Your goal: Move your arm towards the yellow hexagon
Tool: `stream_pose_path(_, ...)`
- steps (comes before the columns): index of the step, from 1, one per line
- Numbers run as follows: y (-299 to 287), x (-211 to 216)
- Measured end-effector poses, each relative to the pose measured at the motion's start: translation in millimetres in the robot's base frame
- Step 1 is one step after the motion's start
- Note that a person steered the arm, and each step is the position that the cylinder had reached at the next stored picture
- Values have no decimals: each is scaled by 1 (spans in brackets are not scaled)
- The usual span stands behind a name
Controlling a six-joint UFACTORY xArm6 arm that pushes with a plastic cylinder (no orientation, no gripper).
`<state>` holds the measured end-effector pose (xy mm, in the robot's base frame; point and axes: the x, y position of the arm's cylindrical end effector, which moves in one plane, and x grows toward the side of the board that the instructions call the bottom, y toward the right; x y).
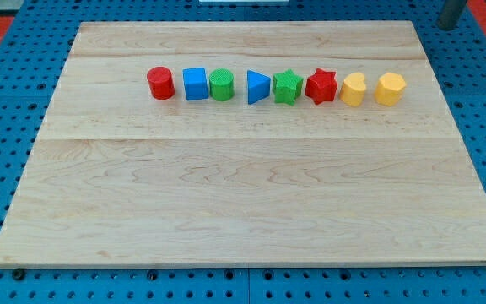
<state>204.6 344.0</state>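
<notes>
Eight blocks are sitting in a row across the upper part of the wooden tabletop [243, 194]. From the view's left: a red cylinder [161, 84], a blue cube [196, 84], a green cylinder [221, 85], a blue triangular block [257, 87], a green star [287, 87], a red star [321, 86], then two yellow blocks. The nearer yellow block [354, 89] is sitting just beside the red star; its shape is hard to make out. The yellow hexagon [390, 88] is closing the row at the view's right. A dark rod [451, 13] is showing at the view's top right corner, off the tabletop, well apart from the hexagon. My tip, the end effector, isn't clearly showing, so I cannot tell its state.
</notes>
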Motion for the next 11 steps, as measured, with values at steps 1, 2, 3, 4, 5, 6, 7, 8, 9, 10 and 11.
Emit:
stream_pose_path(1,0,1)
stream_pose_path(2,0,4)
stream_pose_path(3,0,7)
stream_pose_path(4,0,8)
stream_pose_path(5,-1,11)
stream_pose_path(6,-1,11)
stream_pose_path(7,-1,19)
stream_pose_path(8,1,30)
stream_pose_path(9,-1,95)
stream_pose_path(10,-2,114)
stream_pose_path(11,-17,111)
